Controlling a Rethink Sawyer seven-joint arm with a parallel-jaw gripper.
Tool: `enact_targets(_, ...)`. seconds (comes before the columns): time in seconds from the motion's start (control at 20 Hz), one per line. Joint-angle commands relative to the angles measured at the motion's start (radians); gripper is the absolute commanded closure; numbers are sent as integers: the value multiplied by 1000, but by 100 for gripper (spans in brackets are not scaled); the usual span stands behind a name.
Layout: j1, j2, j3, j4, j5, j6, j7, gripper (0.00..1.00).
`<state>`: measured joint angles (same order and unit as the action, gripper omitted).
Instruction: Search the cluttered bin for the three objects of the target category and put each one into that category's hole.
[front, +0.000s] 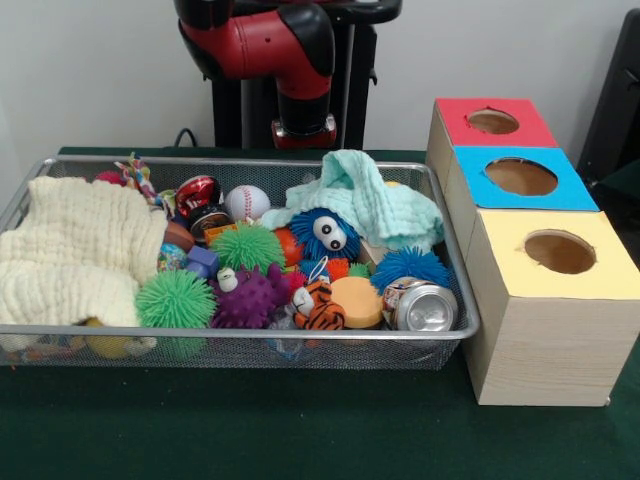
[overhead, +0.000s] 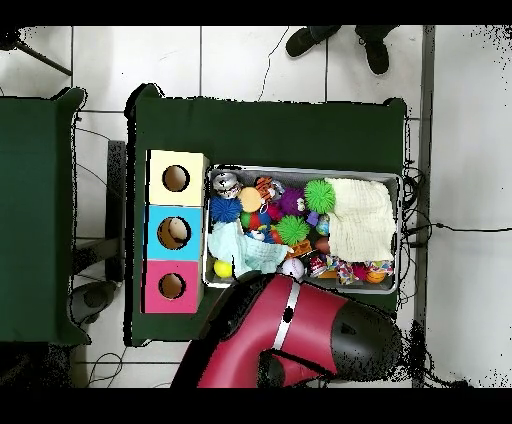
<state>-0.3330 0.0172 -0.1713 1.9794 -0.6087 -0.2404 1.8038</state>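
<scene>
The silver wire-mesh bin (front: 240, 340) sits on the green table, also in the overhead view (overhead: 300, 171). It holds a cream cloth (front: 70, 255), a mint cloth (front: 370, 200), a baseball (front: 246, 202), two green spiky balls (front: 247, 245), a purple spiky ball (front: 250, 298), a blue fuzzy ball with eyes (front: 325, 235), a tiger toy (front: 320, 308), an orange disc (front: 358, 300) and a crushed can (front: 420, 307). The red arm (front: 270, 40) shows, drawn back behind the bin. The gripper is in view.
Three wooden boxes with round holes stand beside the bin: red top (front: 455, 125), blue top (front: 475, 190), yellow top (front: 510, 270). In the overhead view the arm (overhead: 300, 335) overlaps the bin's bottom edge. A person's shoes (overhead: 305, 40) show beyond the table.
</scene>
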Motion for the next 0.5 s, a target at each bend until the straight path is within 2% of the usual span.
enact_targets(0.05, -30, -71, 106, -56, 13, 202, 45, 0)
enact_targets(0.5, -5, -131, 111, -40, 6, 229, 69, 0)
